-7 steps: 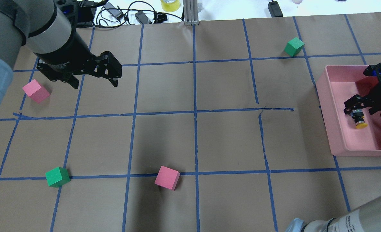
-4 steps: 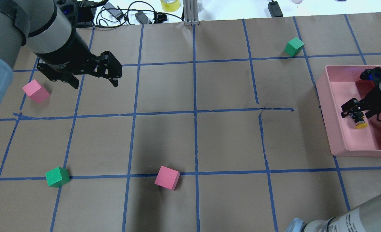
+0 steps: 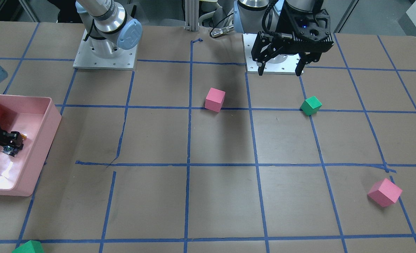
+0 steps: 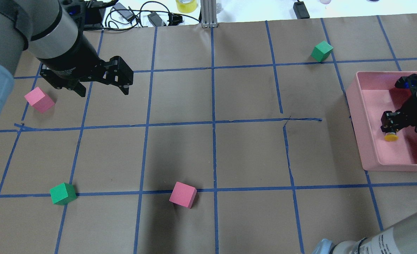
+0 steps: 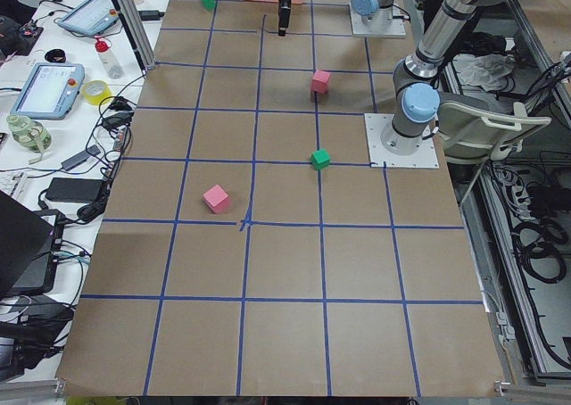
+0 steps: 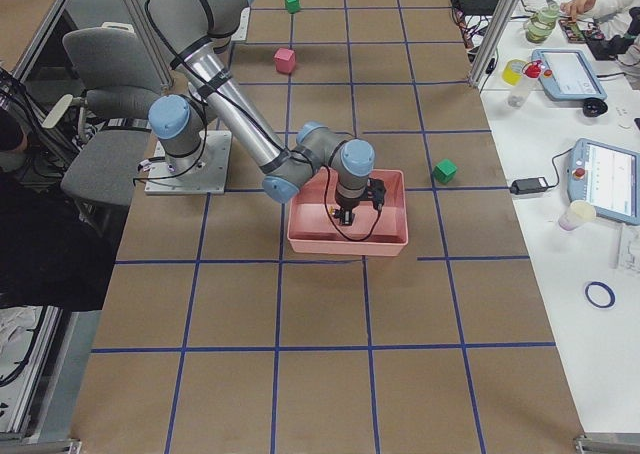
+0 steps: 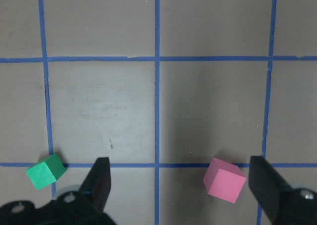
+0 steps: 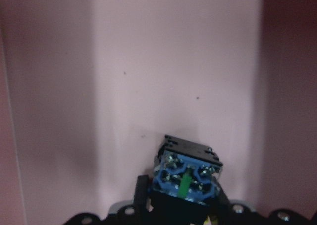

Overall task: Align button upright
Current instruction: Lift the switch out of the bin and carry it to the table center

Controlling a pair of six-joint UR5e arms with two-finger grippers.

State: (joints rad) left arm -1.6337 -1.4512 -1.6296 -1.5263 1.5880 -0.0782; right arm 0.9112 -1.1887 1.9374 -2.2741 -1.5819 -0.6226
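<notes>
Since a second ago, your right pincer has turned a little inside the pink tray. The button has turned with it, so in the view from above its yellow cap now looks like a flat little disc poking out below the black fingers. Your left pincer has not moved at all. It hangs over the tabletop with its fingers spread wide and nothing between them, and I think it waits there so it stays out of the way. The right pincer is pinching the button by its dark body. That grip looks like the way to swing the button around until the cap points up, but the cap does not point up yet. The right wrist camera shows you something the view from above cannot: the button's blue bottom with its screws and a green bit faces the camera, so the cap points away from it. The view from above shows you the cap, but not the bottom. No view tells you if the button touches the tray floor. The left wrist camera shows only a pink cube and a green cube lying on the tabletop far below the spread fingers.
</notes>
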